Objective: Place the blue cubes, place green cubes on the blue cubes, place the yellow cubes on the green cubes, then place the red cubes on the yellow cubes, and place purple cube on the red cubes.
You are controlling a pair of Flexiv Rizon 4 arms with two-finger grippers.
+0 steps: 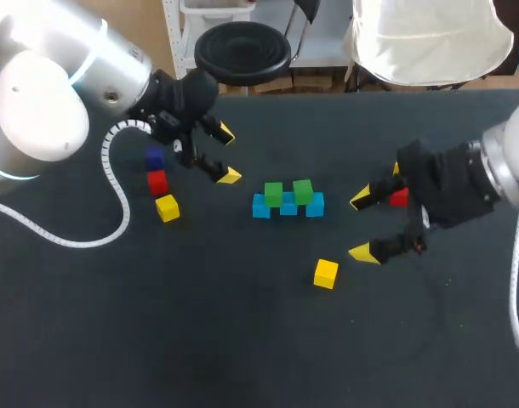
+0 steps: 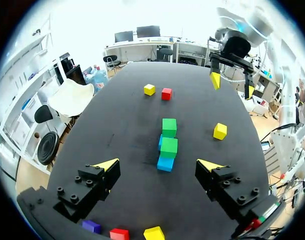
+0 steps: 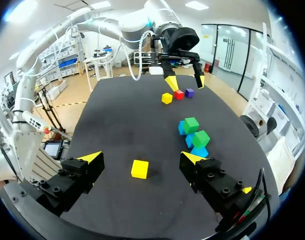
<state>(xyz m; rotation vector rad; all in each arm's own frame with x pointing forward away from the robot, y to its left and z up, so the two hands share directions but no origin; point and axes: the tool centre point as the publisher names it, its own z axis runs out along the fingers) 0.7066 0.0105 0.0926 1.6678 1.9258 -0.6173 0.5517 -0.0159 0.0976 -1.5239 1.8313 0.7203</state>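
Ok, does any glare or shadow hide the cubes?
Head view: light shines off the left arm's white shell, but the blue cubes and green cubes read plainly on the dark table. Left wrist view: the purple cube lies dim beneath the left hand. Right wrist view: no glare on the nearest yellow cube.

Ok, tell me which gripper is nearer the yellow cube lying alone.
Right. The right gripper is just beside the yellow cube; the left gripper is beyond the blue cubes.
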